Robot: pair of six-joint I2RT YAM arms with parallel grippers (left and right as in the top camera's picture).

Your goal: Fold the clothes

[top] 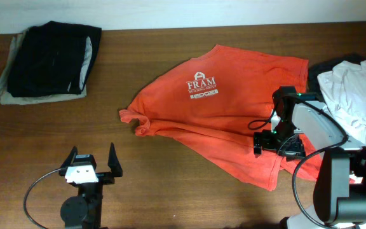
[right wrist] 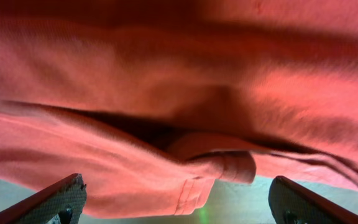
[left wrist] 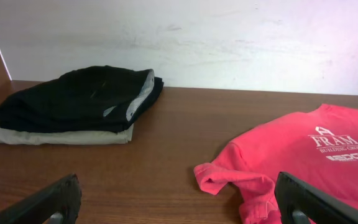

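We see a dark brown wood-grain worktop (top: 170,178) running the full width of the view. Along its far edge we see a pale, whitish wall (top: 189,11), faintly scuffed in the left wrist view.

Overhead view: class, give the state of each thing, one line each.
red-orange T-shirt, unfolded, rumpled, print up.
black garment, folded, atop beige garment.
beige garment, folded, underneath.
white garment, crumpled heap.
left gripper, open, empty.
right gripper, open, over the T-shirt.
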